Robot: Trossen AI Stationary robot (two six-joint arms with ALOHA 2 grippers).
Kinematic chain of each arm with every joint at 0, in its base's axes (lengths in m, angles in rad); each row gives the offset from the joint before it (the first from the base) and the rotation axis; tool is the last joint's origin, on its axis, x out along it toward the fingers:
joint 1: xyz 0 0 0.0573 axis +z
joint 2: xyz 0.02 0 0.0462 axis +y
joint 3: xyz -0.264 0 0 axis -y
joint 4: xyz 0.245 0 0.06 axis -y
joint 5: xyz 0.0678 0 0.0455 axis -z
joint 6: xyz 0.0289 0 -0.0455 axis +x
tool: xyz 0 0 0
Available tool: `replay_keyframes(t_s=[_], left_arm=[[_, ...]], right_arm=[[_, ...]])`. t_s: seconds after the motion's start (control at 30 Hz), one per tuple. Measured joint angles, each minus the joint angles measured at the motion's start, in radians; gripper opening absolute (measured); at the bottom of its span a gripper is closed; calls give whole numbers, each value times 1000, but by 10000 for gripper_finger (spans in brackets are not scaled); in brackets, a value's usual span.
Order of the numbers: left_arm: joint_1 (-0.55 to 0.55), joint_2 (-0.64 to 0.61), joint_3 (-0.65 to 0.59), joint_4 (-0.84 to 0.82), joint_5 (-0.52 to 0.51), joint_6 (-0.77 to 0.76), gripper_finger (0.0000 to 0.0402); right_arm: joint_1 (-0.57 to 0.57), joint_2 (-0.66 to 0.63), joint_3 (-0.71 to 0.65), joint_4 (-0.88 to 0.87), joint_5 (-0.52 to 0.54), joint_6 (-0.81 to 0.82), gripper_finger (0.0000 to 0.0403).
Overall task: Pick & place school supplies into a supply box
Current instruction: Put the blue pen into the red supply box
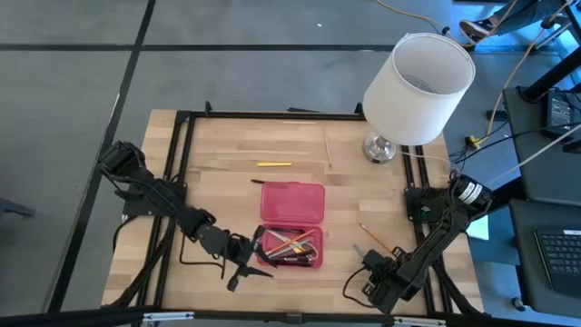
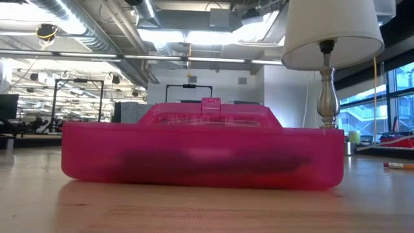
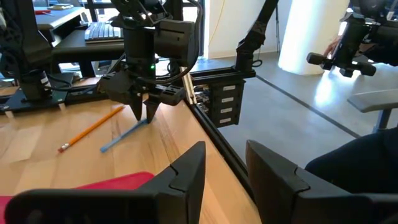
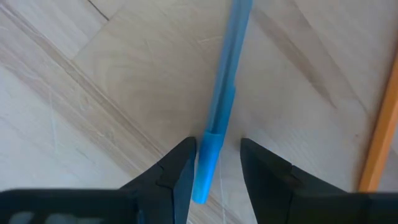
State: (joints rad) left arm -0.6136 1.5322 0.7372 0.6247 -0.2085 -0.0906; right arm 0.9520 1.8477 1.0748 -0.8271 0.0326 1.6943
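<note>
Pink plastic is filling the low view: the supply box is being seen side-on on the worktop, its lid raised behind it and dark shapes showing dimly through its wall.

From the high view, the box is being shown open near the middle of the worktop, with several pens lying in its near half. The left hand is being held just left of the box's near corner. The right hand is being held low at the near right, beside an orange pencil. A yellow pencil is lying far back, left of the lamp.

In the left wrist view, the left fingers are being held apart, empty.

In the right wrist view, a blue pen is being straddled by the open right fingers, its long axis running straight away from the hand, its near end lying between them, not yet pinched. The right arm is judged nearer.
</note>
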Motion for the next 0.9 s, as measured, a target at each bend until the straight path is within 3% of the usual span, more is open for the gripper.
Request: replay_keyframes(t_s=[0.37,0.73,0.9], left_arm=[[0,0,0,0,0,0,108],[0,0,0,0,0,0,109],[0,0,0,0,0,0,108]], right_arm=[[1,1,-1,-2,20,3,132],[1,2,-1,0,26,3,53],[0,5,20,-20,25,3,38]])
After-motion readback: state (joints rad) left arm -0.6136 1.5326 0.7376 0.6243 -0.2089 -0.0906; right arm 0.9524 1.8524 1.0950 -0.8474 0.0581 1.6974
